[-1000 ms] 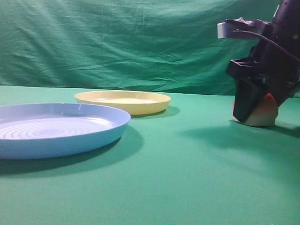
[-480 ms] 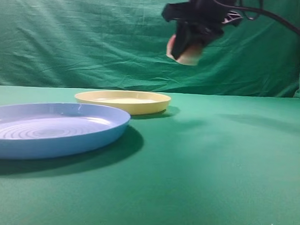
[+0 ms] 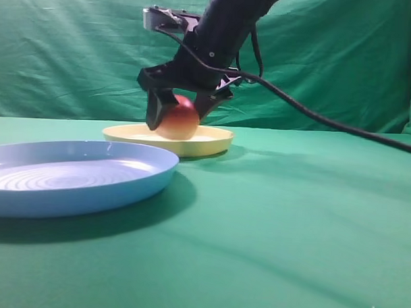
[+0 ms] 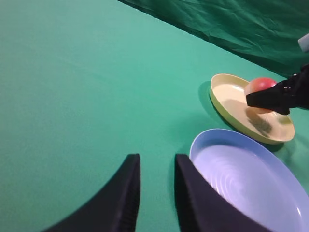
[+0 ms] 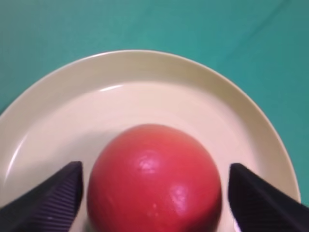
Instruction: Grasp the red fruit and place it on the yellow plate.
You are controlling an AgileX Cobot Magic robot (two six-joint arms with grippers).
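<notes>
The right end effector point(image 3: 182, 117) stands wide, fingers clear of the red fruit point(image 5: 153, 180) between them on the yellow plate point(image 5: 251, 116). Lifting carelessly could nudge it rolling off the low rim.

The red fruit's point(image 5: 153, 180) base is cut off by the right wrist view's lower edge, the blue plate point(image 3: 69, 176) runs past the left edge of the high view, and the yellow plate's point(image 4: 227, 89) floor is partly hidden by the fruit.
</notes>
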